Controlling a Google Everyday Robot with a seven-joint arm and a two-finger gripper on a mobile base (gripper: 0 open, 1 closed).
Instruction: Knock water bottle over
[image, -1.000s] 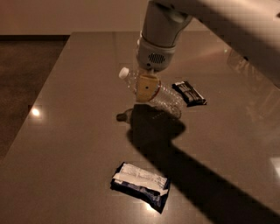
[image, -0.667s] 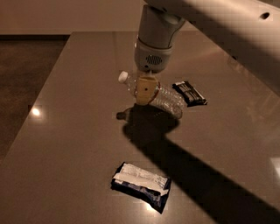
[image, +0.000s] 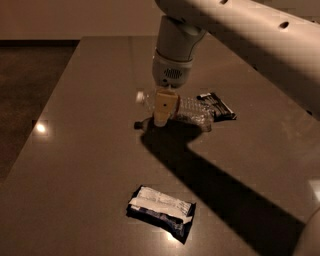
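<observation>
Compared with a second ago: lower, and a touch closer to the near edge, for both the gripper (image: 165, 107) and the water bottle (image: 192, 111). Cannot tell the gripper's state, whether apart, together or clamped. Hangs from the arm near the bottle's middle, a little toward the cap, midway between the left and right edges of the table (image: 85, 165) and toward the far edge.

Tipped far over, almost flat: base to the right, just beside a dark packet (image: 217, 106), white cap (image: 140, 96) to the left. Judged not quite down at the cap end, going by its small shadow spot lying apart from it, though closer than before.

Means a knock all but done, with probably only a last bit of settling left. No change to the second packet (image: 161, 212) toward the near edge, well apart from the rest. Worth watching for a roll toward the left edge afterward.
</observation>
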